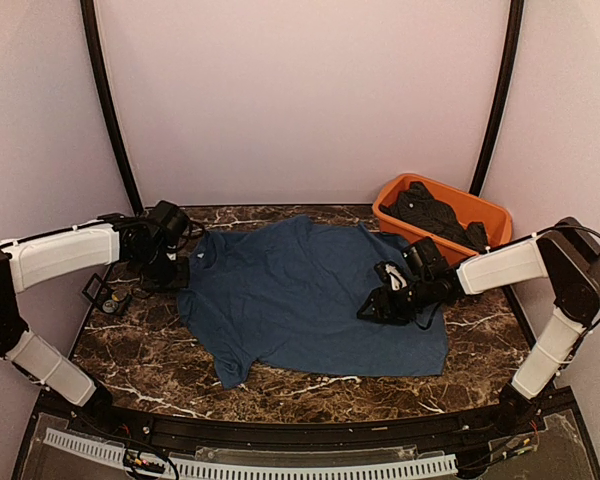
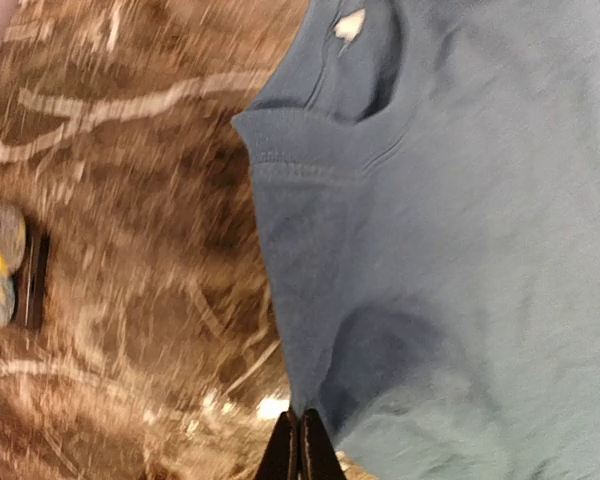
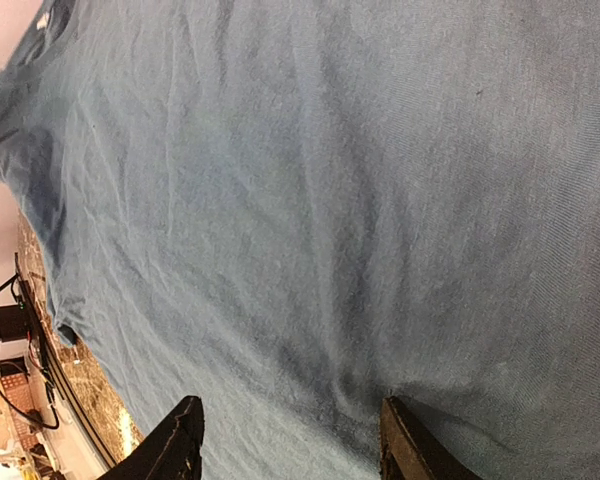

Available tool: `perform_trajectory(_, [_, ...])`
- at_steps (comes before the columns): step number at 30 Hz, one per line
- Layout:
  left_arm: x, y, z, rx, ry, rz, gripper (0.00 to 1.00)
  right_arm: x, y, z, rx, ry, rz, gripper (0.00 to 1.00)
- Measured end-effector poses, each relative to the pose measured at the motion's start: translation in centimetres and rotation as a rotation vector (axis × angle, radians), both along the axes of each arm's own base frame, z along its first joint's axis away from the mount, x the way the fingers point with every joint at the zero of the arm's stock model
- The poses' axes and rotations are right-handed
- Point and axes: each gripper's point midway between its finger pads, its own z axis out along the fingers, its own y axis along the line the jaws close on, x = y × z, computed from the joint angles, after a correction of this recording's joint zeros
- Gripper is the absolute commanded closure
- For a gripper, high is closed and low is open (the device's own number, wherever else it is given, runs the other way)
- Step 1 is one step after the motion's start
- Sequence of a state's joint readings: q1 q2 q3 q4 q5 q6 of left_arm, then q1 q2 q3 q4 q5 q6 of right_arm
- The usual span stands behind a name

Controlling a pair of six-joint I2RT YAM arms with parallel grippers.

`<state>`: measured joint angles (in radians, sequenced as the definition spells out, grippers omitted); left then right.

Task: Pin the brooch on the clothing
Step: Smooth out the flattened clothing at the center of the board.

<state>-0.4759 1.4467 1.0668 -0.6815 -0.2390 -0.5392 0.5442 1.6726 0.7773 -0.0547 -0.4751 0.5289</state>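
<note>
While the left gripper (image 2: 300, 455) has its fingers pressed together at the left edge of the T-shirt (image 1: 310, 290), by the collar, the right gripper (image 3: 292, 450) holds its fingers spread over the shirt's right side, gripping nothing.

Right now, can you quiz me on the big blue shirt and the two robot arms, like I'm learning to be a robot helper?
1. True or false: the dark navy-blue soft T-shirt lies spread out on the brown marble table.
2. The left gripper is shut beside the shirt's edge. The right gripper, above the shirt, is: A open, B shut, C out of sight.
3. What colour is the plastic tub with the pile of dark clothes in it, at the far right corner?

Key: 1 true; 2 A; 3 orange.
</note>
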Motion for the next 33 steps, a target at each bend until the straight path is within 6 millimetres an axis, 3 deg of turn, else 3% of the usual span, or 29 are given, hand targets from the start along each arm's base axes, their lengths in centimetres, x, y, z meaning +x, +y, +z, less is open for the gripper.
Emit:
perform_trajectory(2, [-1.8, 1.2, -1.7, 0.035, 0.062, 0.039, 0.99, 0.0, 0.0, 0.0, -0.004, 0.003, 0.003, 0.42])
perform_trajectory(5, [-3.3, 2.6, -2.5, 0.076, 0.096, 0.085, 0.98, -0.1, -0.1, 0.0, -0.014, 0.008, 0.007, 0.40])
perform_trajectory(7, [-3.5, 3.1, -2.3, 0.091, 0.092, 0.104, 0.81, -0.2, -0.2, 0.1, -0.023, 0.012, 0.011, 0.37])
perform_trajectory(8, [-3.5, 3.3, -2.2, 0.095, 0.087, 0.117, 0.59, -0.2, -0.3, 0.1, -0.031, 0.014, 0.014, 0.35])
perform_trajectory(9, [-3.6, 3.5, -2.1, 0.107, 0.088, 0.117, 0.48, -0.2, -0.5, 0.2, -0.042, 0.012, 0.015, 0.32])
perform_trajectory(10, [-3.6, 3.7, -2.1, 0.118, 0.087, 0.121, 0.30, -0.3, -0.7, 0.3, -0.057, 0.011, 0.018, 0.29])
perform_trajectory(11, [-3.6, 3.9, -2.0, 0.127, 0.088, 0.125, 0.23, -0.3, -0.8, 0.5, -0.072, 0.009, 0.022, 0.26])
perform_trajectory(12, [-3.5, 4.1, -1.5, 0.140, 0.081, 0.127, 0.09, -0.2, -1.1, 0.7, -0.089, 0.004, 0.025, 0.23])
perform_trajectory(14, [-2.7, 4.1, -0.3, 0.152, 0.050, 0.122, 0.02, 0.1, -1.4, 1.7, -0.123, -0.021, 0.040, 0.16])
perform_trajectory(18, [0.1, 2.8, 4.1, 0.142, -0.055, 0.043, 0.01, 1.8, -1.5, 5.7, -0.178, -0.138, 0.099, 0.04])
perform_trajectory(20, [1.8, 1.1, 6.5, 0.118, -0.099, -0.059, 0.03, 3.0, -1.5, 8.3, -0.215, -0.229, 0.146, 0.03])
perform_trajectory(23, [4.3, -2.1, 8.4, 0.122, -0.116, -0.244, 0.08, 4.8, -2.1, 10.9, -0.314, -0.359, 0.211, 0.01])
perform_trajectory(25, [5.4, -4.1, 7.9, 0.158, -0.099, -0.352, 0.14, 5.6, -3.2, 11.5, -0.412, -0.411, 0.253, 0.01])
perform_trajectory(27, [5.8, -5.6, 5.6, 0.201, -0.041, -0.448, 0.16, 6.1, -4.4, 11.2, -0.518, -0.435, 0.312, 0.01])
perform_trajectory(31, [5.1, -7.3, 1.0, 0.288, 0.080, -0.614, 0.18, 6.1, -6.2, 9.2, -0.674, -0.412, 0.447, 0.01])
perform_trajectory(33, [4.5, -7.7, 0.0, 0.314, 0.106, -0.682, 0.19, 5.6, -6.8, 8.4, -0.710, -0.394, 0.507, 0.01])
